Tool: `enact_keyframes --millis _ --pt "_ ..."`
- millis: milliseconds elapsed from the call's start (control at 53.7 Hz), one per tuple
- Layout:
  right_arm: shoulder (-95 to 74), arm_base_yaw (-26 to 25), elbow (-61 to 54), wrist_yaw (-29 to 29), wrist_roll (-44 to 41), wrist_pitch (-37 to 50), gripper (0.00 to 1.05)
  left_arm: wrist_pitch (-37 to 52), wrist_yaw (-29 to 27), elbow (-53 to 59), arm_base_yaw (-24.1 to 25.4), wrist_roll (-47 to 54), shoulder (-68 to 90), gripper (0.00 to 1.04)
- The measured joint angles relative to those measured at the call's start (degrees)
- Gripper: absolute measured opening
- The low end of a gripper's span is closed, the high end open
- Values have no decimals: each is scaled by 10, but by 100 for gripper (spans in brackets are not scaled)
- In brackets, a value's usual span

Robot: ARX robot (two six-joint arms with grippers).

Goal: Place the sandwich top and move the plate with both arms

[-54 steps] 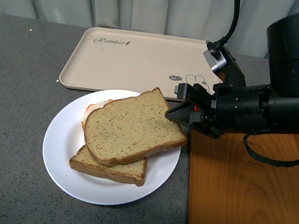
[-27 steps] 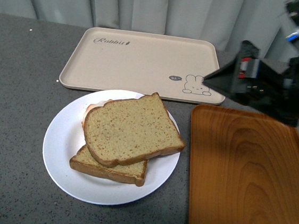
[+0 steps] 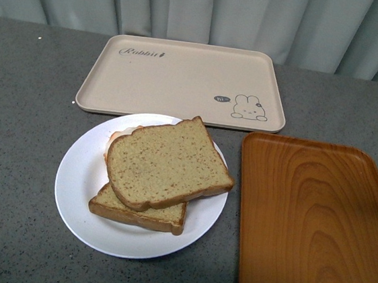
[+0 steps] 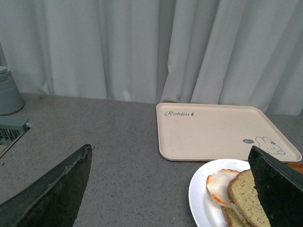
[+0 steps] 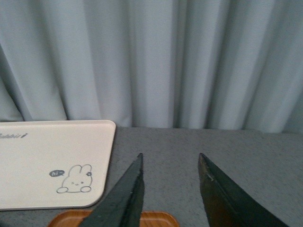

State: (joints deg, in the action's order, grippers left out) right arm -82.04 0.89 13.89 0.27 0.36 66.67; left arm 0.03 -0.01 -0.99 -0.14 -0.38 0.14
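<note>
Bread lay on the white plate (image 3: 76, 184) at the left of the grey table (image 3: 24, 97), the sandwich top (image 3: 166, 163) resting askew on a lower slice (image 3: 141, 212). The beige tray (image 3: 182, 76) sat just behind the plate and the orange tray (image 3: 309, 222) just beside it on the right. The left gripper (image 4: 169, 149) was spread wide and empty, facing the curtain, while the right gripper (image 5: 170, 155) was also parted and empty, facing the curtain (image 5: 189, 61).
</note>
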Motion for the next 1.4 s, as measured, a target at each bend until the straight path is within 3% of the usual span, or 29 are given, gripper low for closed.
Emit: enact_keyframes --millis 149,671,1099,1398 --pt "93 -7 -49 0 -1 -40 1 0 0 0 0 0 0 98" --pt "381 -9 -129 -2 -3 -246 1 0 0 0 0 0 0 98" --pt "585 -9 -136 -3 -3 -431 1 0 0 0 0 0 0 98" --pt "669 -8 -136 -3 -3 -513 1 0 0 0 0 0 0 98"
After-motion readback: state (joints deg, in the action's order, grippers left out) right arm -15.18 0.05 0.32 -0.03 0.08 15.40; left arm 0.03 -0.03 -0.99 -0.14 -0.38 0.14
